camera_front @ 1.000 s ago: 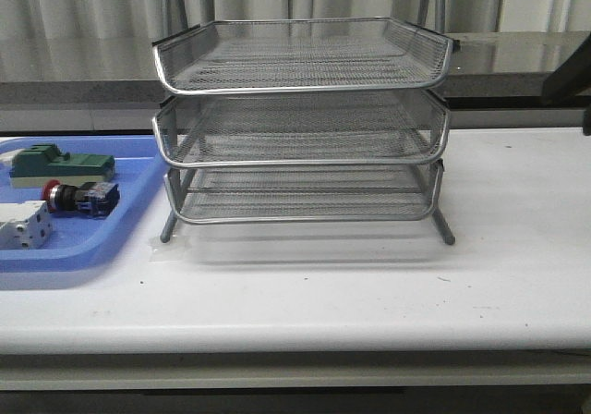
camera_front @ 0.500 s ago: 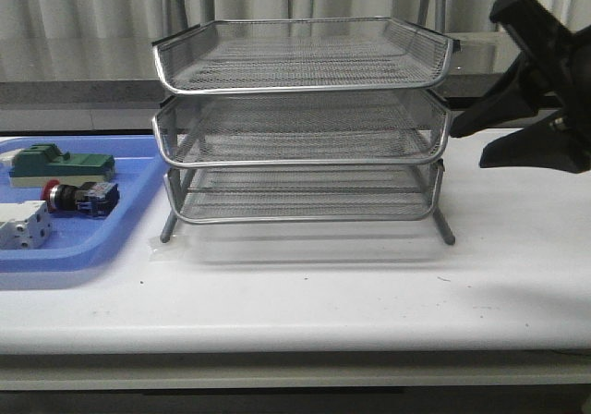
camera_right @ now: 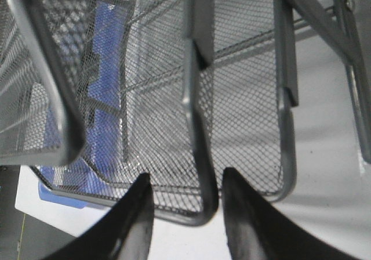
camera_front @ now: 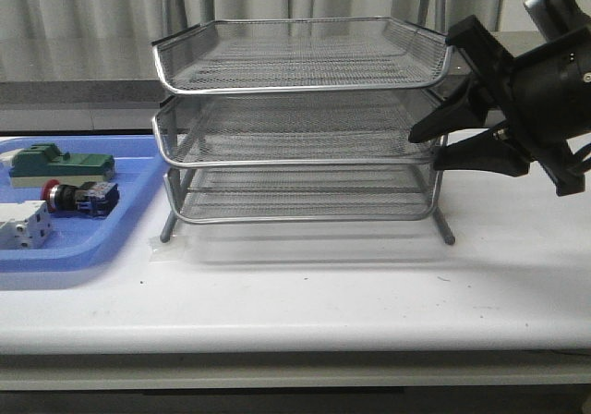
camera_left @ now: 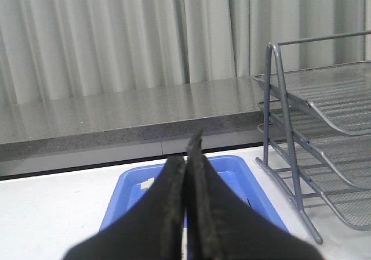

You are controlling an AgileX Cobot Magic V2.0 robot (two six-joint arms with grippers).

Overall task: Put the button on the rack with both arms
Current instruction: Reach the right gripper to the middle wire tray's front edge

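Right tool [camera_front: 428,151] spread open astride the rack's [camera_front: 305,86] middle-tier rim, best clenched squarely to steady it; left tool [camera_left: 185,161] clenched empty, button [camera_front: 81,196] waiting in tray [camera_front: 138,206].

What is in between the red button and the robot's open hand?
The wire rack. In the front view it stands between the button and the right hand.

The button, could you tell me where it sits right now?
In the front view, the button lies in the blue tray at far left, between the green block and the white part.
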